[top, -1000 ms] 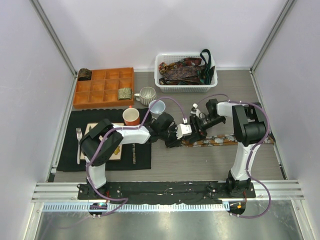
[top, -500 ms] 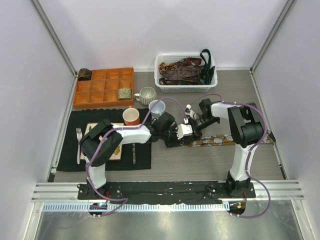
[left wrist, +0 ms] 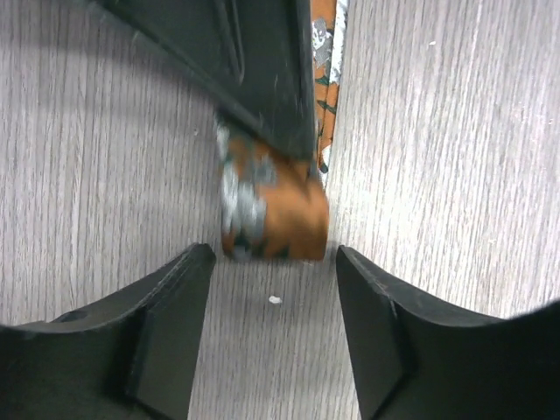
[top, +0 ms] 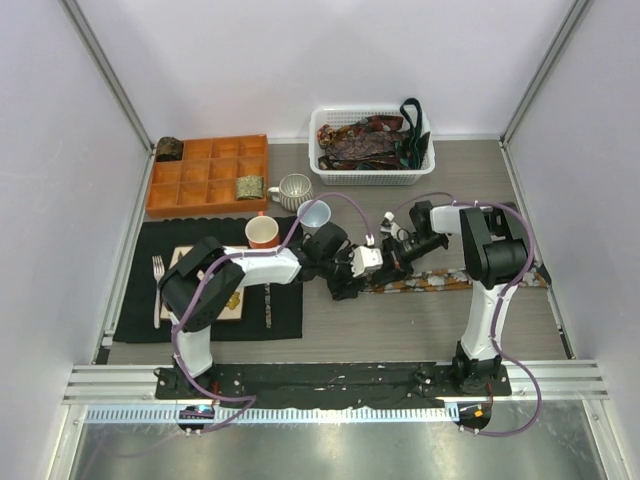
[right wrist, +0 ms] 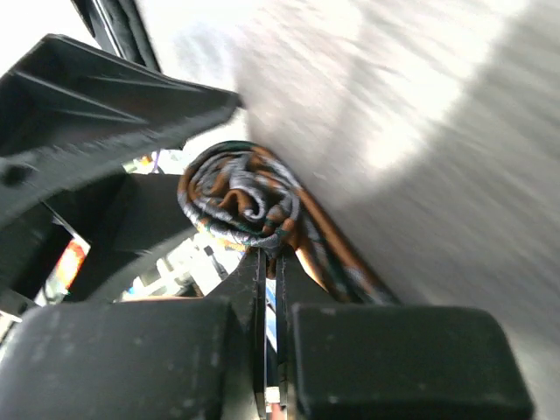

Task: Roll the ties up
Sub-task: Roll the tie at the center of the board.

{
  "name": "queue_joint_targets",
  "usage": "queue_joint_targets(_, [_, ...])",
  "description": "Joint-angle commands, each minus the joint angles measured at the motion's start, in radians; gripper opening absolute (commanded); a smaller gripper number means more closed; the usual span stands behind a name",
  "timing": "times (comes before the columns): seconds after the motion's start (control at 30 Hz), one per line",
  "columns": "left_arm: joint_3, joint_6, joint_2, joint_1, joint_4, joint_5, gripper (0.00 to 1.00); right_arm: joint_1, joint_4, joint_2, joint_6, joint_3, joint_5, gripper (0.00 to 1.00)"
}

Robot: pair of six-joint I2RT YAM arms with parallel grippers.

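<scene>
Top view. Grey wood-grain table (top: 400, 330), white walls on three sides. A black mat (top: 135, 300) lies at the left.
An orange divided tray (top: 208, 160) sits upper left, with one small roll (top: 168, 148) at its upper-left corner and a second roll (top: 249, 186) in a right-hand cell.
A white basket (top: 372, 178) sits upper centre with a heap of patterned ties (top: 355, 145) in it. A dark green tie (top: 412, 120) hangs over its right rim.
At centre a flat tie (top: 440, 283) runs off to the right. The left claw (top: 360, 275) and right claw (top: 388, 262) meet at its left end.

Left wrist. The left claw's fingers (left wrist: 175, 324) are spread wide and grip nothing. The tie's coiled end (left wrist: 276, 214), orange and grey, sits on the wood just ahead of the tips. A black finger of the right claw reaches onto it from the top of the frame.

Right wrist, blurred. The right claw's fingers (right wrist: 385, 359) are pressed together, tips against the coil's lower edge. I cannot tell whether any cloth is nipped between them.
</scene>
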Motion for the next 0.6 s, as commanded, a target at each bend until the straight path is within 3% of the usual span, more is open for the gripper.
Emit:
queue_joint_targets(0.0, [-0.007,-0.019,-0.024,0.016,0.038,0.068,0.67,-0.027,-0.003,0.049,-0.069,-0.009,0.083,0.01])
queue_joint_targets(0.17, [0.002,-0.021,0.000,0.013,0.104,0.088,0.76,-0.039,-0.018,0.092,-0.091,0.005,0.084,0.01])
queue_joint_targets(0.33, [0.018,-0.024,0.038,0.003,0.167,0.115,0.77,-0.041,-0.024,0.129,-0.097,0.022,0.073,0.01])
queue_joint_targets(0.43, [0.025,-0.025,0.063,-0.009,0.200,0.105,0.76,-0.038,-0.026,0.134,-0.100,0.024,0.057,0.01])
queue_joint_targets(0.57, [0.048,-0.017,0.083,-0.015,0.190,0.069,0.64,-0.030,-0.027,0.131,-0.100,0.030,0.038,0.01])
